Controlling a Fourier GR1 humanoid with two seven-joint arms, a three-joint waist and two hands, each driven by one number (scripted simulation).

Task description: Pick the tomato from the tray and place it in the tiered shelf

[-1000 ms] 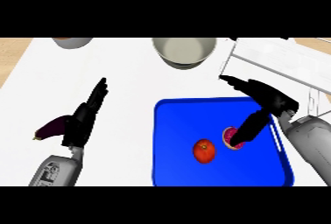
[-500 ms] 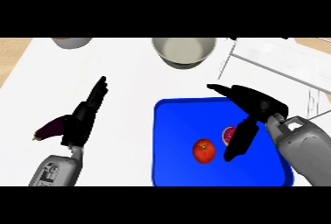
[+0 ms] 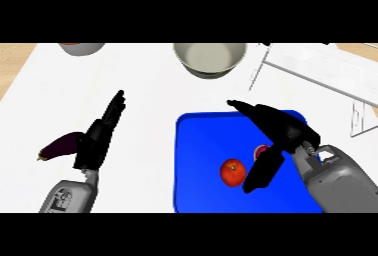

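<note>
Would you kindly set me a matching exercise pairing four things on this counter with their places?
Things:
1. round red tomato
2. long purple eggplant
3. round grey bowl
4. white wire tiered shelf

Places:
A. at the far right
B. on the flat blue tray
C. at the far middle
D. just left of the left robot hand

Pairs: 1-B, 2-D, 3-C, 4-A.

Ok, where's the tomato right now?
In the head view the tomato lies on the blue tray, right of centre, just left of the right hand.
</note>
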